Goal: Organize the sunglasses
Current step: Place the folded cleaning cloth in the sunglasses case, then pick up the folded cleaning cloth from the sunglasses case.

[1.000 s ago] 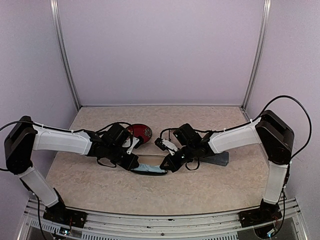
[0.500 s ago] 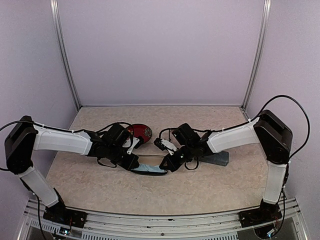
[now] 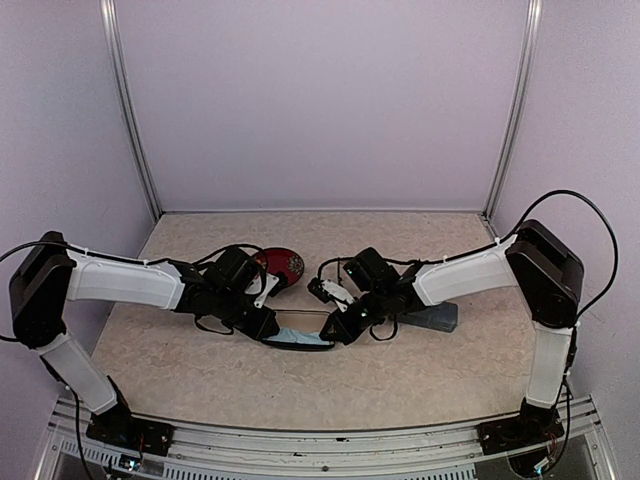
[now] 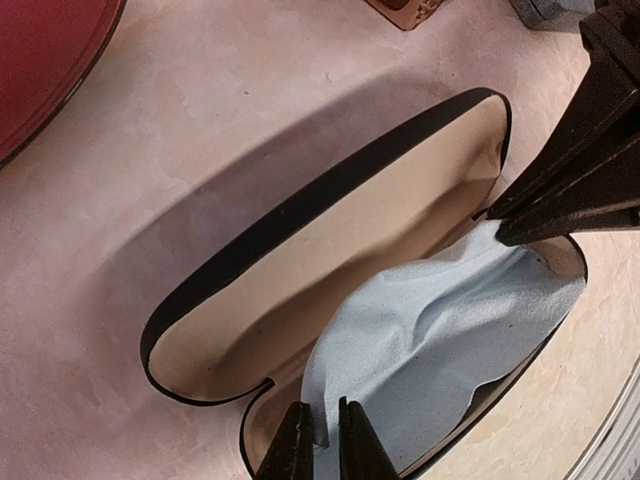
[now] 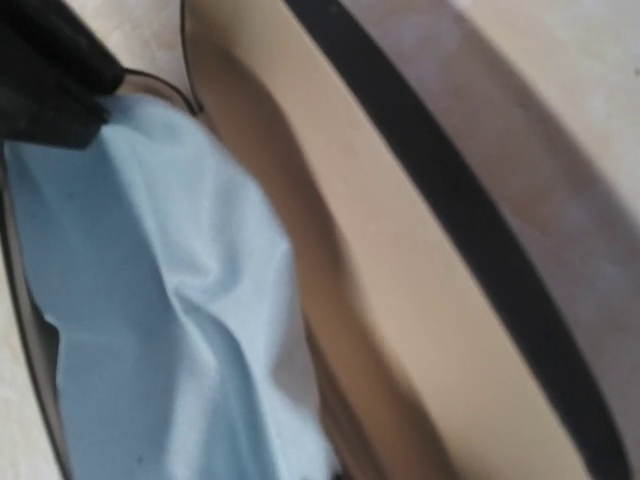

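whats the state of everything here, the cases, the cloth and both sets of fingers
black case: open, lid laid back, beige lining showing
light-blue cloth: crumpled, lying inside the black case
red case: partly hidden, open or shut unclear
grey-blue case: partly hidden, looks shut
left fingers: nearly together at the cloth's edge, grip unclear
right fingers: shut, tips at the cloth's corner

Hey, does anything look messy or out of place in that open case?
Yes: the light-blue cloth lies crumpled in one half of the open black case, stretching from end to end in folds instead of spread flat.
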Robot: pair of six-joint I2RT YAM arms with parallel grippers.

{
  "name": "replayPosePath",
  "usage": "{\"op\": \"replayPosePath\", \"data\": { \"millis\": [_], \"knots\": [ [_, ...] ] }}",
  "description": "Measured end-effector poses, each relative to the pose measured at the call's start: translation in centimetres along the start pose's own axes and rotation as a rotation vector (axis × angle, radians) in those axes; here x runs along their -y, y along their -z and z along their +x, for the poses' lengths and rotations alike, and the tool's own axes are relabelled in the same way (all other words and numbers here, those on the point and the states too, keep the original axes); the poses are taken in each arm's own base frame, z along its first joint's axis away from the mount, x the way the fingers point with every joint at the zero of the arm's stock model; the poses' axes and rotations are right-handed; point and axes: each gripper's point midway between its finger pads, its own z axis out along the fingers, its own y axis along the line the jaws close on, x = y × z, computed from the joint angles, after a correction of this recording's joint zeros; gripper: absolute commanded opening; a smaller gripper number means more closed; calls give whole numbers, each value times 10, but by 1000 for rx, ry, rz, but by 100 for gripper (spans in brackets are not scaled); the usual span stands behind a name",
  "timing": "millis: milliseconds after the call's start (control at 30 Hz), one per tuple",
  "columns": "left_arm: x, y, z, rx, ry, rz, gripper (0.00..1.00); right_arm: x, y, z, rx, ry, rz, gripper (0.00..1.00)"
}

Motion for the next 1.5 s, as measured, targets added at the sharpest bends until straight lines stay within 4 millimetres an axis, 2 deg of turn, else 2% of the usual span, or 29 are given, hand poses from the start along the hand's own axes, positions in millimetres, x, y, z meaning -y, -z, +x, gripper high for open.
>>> {"op": "replayPosePath", "data": {
  "millis": [267, 567, 667, 767, 900, 1033, 1200, 1367, 1500],
  "knots": [
    [-1, 3, -11, 28, 2, -20, 24, 0, 2, -2, 0, 3, 5, 23],
    [-5, 6, -10, 28, -1, -64, 29, -3, 16, -13, 31, 11, 27, 28],
    [-8, 15, -15, 53, 1, -92, 32, -4, 29, -19, 60, 15, 45, 32],
    [-13, 27, -24, 96, 3, -128, 39, 1, 53, -28, 107, 4, 82, 43],
    [-21, 43, -37, 162, 17, -189, 51, 24, 90, -43, 193, -31, 160, 55],
    [-25, 61, -53, 244, 30, -227, 55, 47, 111, -53, 246, -56, 225, 59],
    [-25, 72, -66, 315, 44, -237, 56, 53, 110, -51, 243, -64, 230, 61],
    [-21, 67, -62, 318, 33, -224, 56, 47, 101, -41, 218, -56, 177, 60],
    [-5, 61, -59, 319, 7, -175, 55, 51, 82, -25, 169, -63, 147, 59]
  ]
}}
